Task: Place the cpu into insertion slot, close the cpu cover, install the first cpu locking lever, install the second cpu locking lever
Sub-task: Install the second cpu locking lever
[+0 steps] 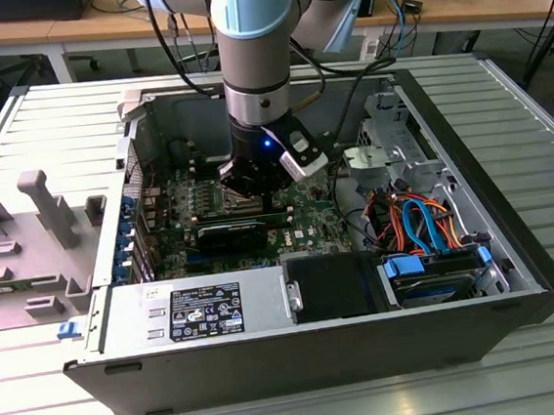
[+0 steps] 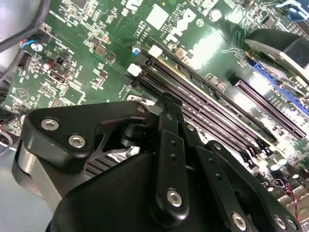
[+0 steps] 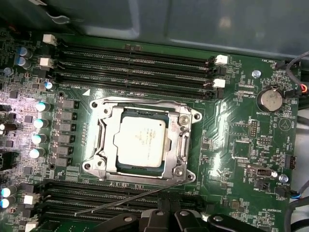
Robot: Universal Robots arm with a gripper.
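CPU [image 3: 143, 141] sits in the insertion slot [image 3: 186, 176], mid circuit board [image 3: 231, 140], cover [image 3: 108, 145] down over it. Gripper [image 3: 166, 212] hovers beside a thin lever [image 3: 120, 202] sticking out free; the jaws are shut on nothing. Judged step: first locking lever, needing a press down and hook.

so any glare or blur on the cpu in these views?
First wrist view: cpu sharp, soft sheen, no blowout; pale glare at the board's edge by the capacitors. Second wrist view: pincer close and soft. Exterior view: socket area shadowed under the arm.
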